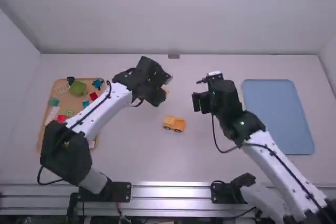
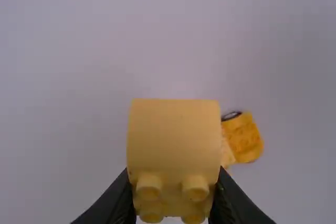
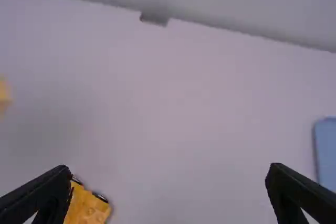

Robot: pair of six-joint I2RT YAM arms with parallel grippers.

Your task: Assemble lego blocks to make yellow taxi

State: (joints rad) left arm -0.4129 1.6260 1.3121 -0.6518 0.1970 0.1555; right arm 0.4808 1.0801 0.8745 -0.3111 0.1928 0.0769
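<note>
Take 12 o'clock as straight away from the arm bases. Your left hand [image 1: 163, 88] is pinching a yellow block [image 2: 174, 135] firmly between its fingers, and the half-built yellow car [image 1: 174, 124] lies from it at nearly 6 o'clock, just shy towards 5. Your next move most likely turns on your other hand: carry the block towards 3, past the car, to the open right gripper.

From your right hand [image 1: 197, 92], spread wide with nothing between its fingers, the car lies at about 7 o'clock. The two hands are close to evenly placed; your left looks slightly nearer, and it has the block, so I'd lead with it and keep the right free to take the block.

The car stands on its wheels on the worktop [image 1: 131, 150], its long axis running from 9 to 3, the 3 o'clock end swung slightly towards 4. Wheels show along its 6 o'clock side. You can't be sure from here which end is the nose, so check before you commit. The block's studs show by the left fingertips, but you can't tell its long axis; it may need a turn to match the car, or it could seat crooked.
</note>
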